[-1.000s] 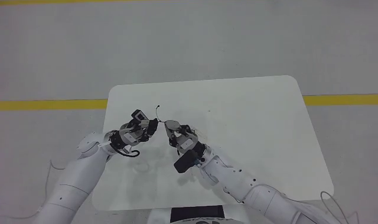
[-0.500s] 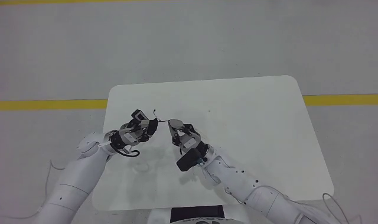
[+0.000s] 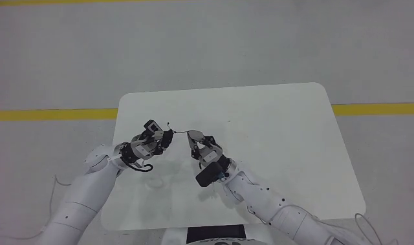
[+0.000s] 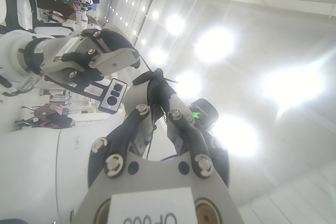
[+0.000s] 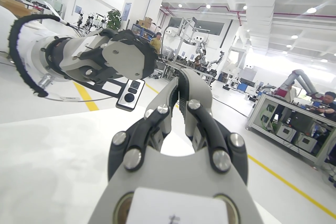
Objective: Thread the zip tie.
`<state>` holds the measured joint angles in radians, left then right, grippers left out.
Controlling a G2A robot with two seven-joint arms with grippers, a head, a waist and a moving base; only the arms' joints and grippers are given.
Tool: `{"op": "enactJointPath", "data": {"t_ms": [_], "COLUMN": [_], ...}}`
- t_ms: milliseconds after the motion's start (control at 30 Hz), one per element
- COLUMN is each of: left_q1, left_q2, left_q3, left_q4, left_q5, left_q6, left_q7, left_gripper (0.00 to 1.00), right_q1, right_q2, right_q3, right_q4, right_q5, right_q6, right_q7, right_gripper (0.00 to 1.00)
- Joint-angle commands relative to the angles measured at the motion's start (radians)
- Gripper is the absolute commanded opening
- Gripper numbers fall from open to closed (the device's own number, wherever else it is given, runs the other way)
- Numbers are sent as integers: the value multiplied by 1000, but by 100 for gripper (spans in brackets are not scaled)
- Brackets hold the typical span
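**Top view:** Above the left half of the counter (image 3: 278, 116), about midway between its far and near edges, the left hand (image 3: 166, 139) and the right hand (image 3: 191, 135) meet almost tip to tip. The thin black zip tie (image 3: 179, 129) spans the air between them, off the counter. With so short a span, a tug from either arm could drag the strand out of one grip and drop it.

**Left wrist view:** The left hand (image 4: 157, 83) is clamped shut on the zip tie (image 4: 158, 76) at a dark, bunched end, and a short tail sticks out to one side. From there the strand runs across to the tip of the right hand (image 4: 135, 58). That bunched end sits half buried between the pads, so the slot may be covered and the tail could slide past it.

**Right wrist view:** The right hand (image 5: 179, 78) has its fingers pressed together, apparently pinching the strand, which is too fine to make out here. The left hand (image 5: 151, 62) sits just beyond. At this range a slightly misjudged advance could knock the tips together and twist the tie out of line.
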<state>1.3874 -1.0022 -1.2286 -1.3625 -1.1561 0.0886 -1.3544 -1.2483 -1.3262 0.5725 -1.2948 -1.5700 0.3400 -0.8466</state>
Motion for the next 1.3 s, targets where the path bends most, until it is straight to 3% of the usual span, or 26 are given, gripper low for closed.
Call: {"op": "enactJointPath", "data": {"t_ms": [0, 1267], "left_q1": [0, 0], "left_q2": [0, 0], "left_q3": [0, 0], "left_q4": [0, 0], "left_q5": [0, 0], "left_q6": [0, 0], "left_q7": [0, 0], "left_gripper": [0, 0], "right_q1": [-3, -39], "right_q2": [0, 11], "right_q3": [3, 53], "right_q4": [1, 4], "right_q5": [0, 0], "right_q6": [0, 0], "right_q7": [0, 9], "right_gripper": [0, 0]}}
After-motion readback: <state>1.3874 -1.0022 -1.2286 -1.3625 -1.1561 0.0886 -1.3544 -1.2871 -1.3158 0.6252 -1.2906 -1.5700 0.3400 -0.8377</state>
